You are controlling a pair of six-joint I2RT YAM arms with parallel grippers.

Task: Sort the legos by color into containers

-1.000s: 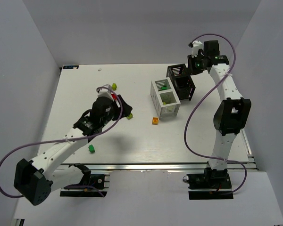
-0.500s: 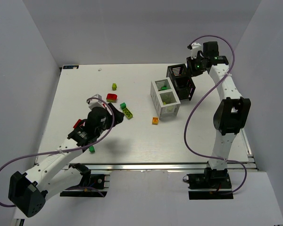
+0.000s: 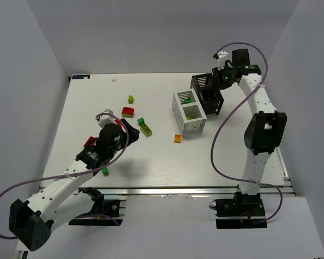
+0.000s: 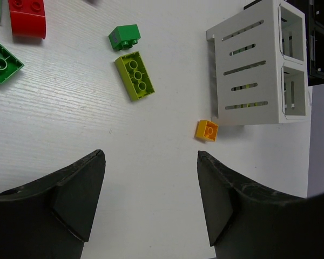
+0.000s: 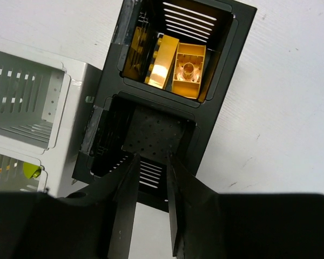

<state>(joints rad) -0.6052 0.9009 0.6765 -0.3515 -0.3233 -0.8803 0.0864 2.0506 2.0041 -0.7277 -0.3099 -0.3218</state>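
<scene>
On the white table [image 3: 167,156], the left gripper [image 4: 150,162] hung wide open and empty. A lime brick [image 4: 134,76] and a small green brick [image 4: 124,38] lay at its 12 o'clock, and an orange brick [image 4: 207,130] at 2 o'clock, just beside the white bin [image 4: 248,70]. Right beside that stood the black bin [image 5: 243,32], where the right gripper [image 5: 152,159] hovered, fingers a narrow gap apart and holding nothing, over the compartment next to the one holding two golden bricks [image 5: 175,62].

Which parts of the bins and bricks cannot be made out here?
- Top view: black bin contents, too dark and small.
- Right wrist: white bin cut by the left edge; right tool partly covers the black bin's near compartment.
- Left wrist: red brick cut by the top edge.
</scene>
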